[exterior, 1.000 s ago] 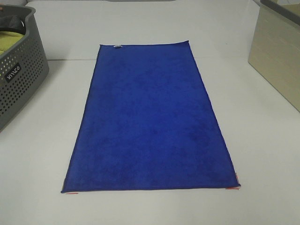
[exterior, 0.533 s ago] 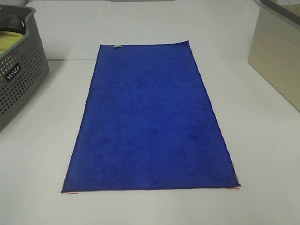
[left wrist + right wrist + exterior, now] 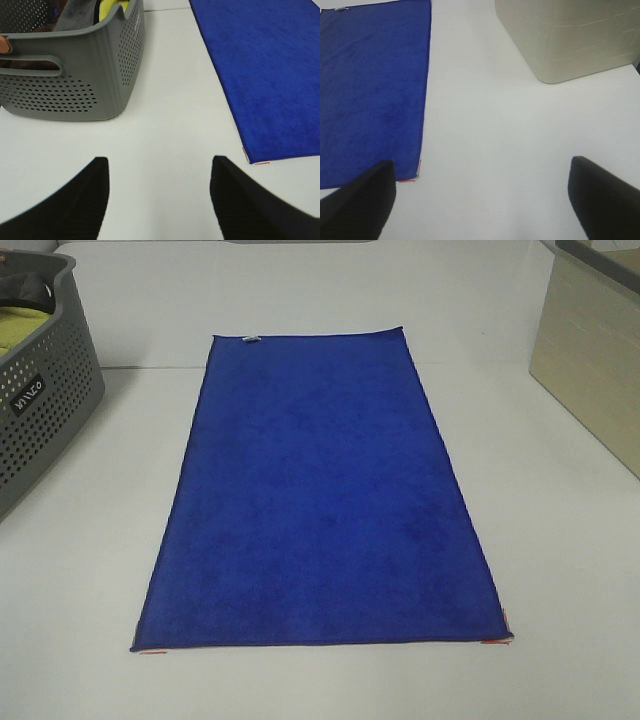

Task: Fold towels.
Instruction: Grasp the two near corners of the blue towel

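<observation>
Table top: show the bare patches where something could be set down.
Free: the white table between the grey basket and the left edge of the blue towel; between its right edge and the beige box; the strip beyond its far edge. Crowded: at basket and box.

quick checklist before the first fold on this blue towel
1. Towel flat and unfolded: ok.
2. Near corners at the red marks: ok.
3. Left end effector open, empty: ok.
4. Right end effector open, empty: ok.
5. Grey basket and beige box apart from the towel: ok.
6. Nothing under the towel: cannot tell.
</observation>
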